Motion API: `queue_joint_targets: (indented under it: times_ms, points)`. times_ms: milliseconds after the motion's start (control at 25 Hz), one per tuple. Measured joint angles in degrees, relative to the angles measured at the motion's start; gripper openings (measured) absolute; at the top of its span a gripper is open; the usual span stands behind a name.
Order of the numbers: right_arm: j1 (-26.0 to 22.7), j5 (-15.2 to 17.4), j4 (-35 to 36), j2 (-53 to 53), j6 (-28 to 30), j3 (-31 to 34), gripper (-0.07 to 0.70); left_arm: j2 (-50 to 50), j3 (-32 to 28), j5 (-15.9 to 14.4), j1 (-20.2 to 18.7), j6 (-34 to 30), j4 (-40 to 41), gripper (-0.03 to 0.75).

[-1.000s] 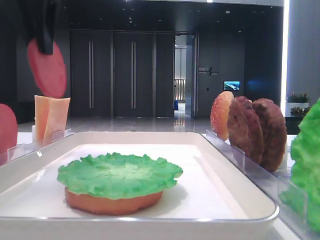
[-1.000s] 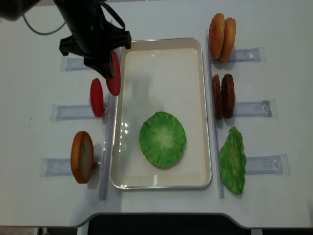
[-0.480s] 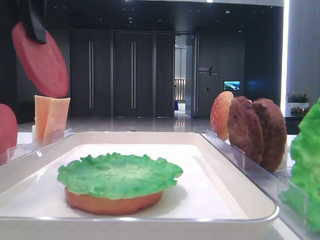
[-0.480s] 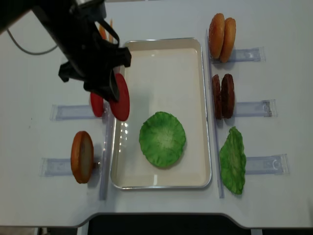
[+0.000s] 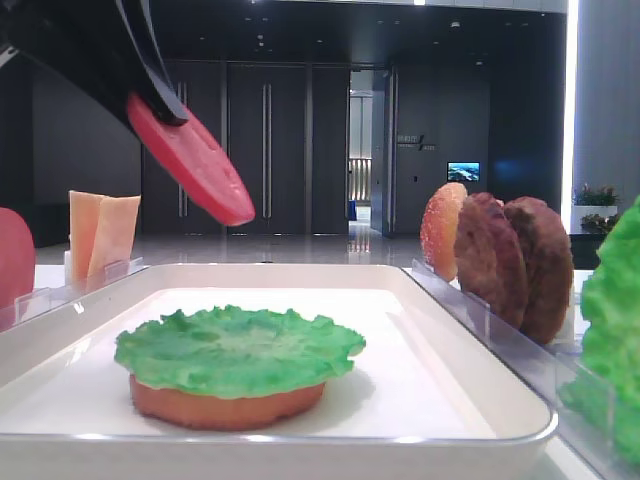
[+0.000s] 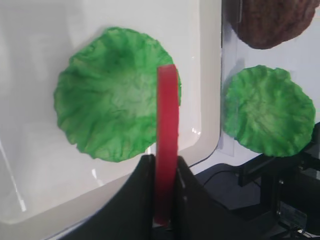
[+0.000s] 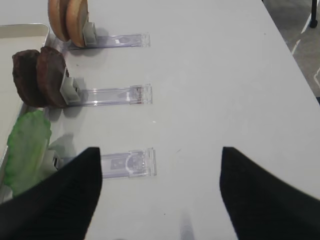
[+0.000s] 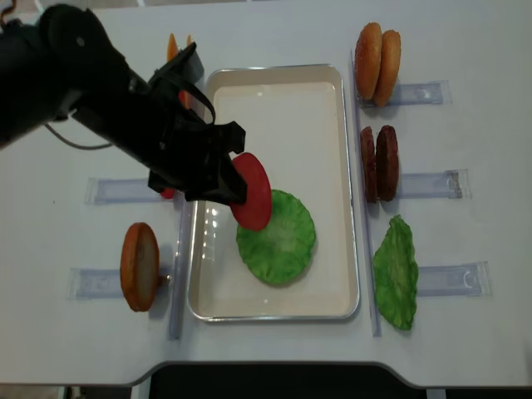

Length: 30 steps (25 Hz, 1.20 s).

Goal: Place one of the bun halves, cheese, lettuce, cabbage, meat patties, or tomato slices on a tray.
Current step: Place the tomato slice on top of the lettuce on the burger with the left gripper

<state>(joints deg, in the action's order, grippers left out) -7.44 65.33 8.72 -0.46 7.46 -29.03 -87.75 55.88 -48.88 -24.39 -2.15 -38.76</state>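
Observation:
My left gripper [image 8: 226, 184] is shut on a pinkish-red tomato slice [image 8: 252, 191], gripping it by the edge [image 6: 166, 145]. The slice hangs tilted above the white tray [image 8: 274, 100], over the left edge of the green lettuce [image 8: 278, 241]. That lettuce [image 5: 238, 348] lies on an orange-tan bun half [image 5: 225, 405] in the tray's near part. The slice [image 5: 190, 160] is well above the lettuce and does not touch it. My right gripper [image 7: 159, 155] stands open over bare table by a clear holder [image 7: 127, 164], holding nothing.
Right of the tray stand two bun halves [image 8: 376, 54], two meat patties [image 8: 381, 162] and a lettuce leaf [image 8: 395, 270] in clear holders. On the left are a bun half [image 8: 139, 266], cheese [image 5: 103, 235] and a tomato slice [image 5: 12, 265].
The left gripper has carried the tomato slice from the tray's far left edge rightward and nearer, over the lettuce, and the slice has tilted flatter.

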Motion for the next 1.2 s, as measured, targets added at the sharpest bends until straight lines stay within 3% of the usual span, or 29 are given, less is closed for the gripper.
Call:
queue_joint_targets:
  times_ms: [200, 360, 640, 1200]
  points:
    - [0.0, 0.0, 0.0, 0.0, 0.0, 0.0, 0.476, 0.1, -5.5, 5.3, 0.0, -11.9, -10.6, 0.046]
    - [0.0, 0.0, 0.0, 0.0, 0.0, 0.0, 0.476, 0.1, -8.3, 7.8, 0.0, -19.0, -15.9, 0.046]
    - [0.0, 0.0, 0.0, 0.0, 0.0, 0.0, 0.476, -3.0, -9.2, 8.4, -0.3, -28.6, -23.6, 0.046]
    - [0.0, 0.0, 0.0, 0.0, 0.0, 0.0, 0.476, -8.9, -9.2, 7.6, -0.4, -34.1, -26.3, 0.046]
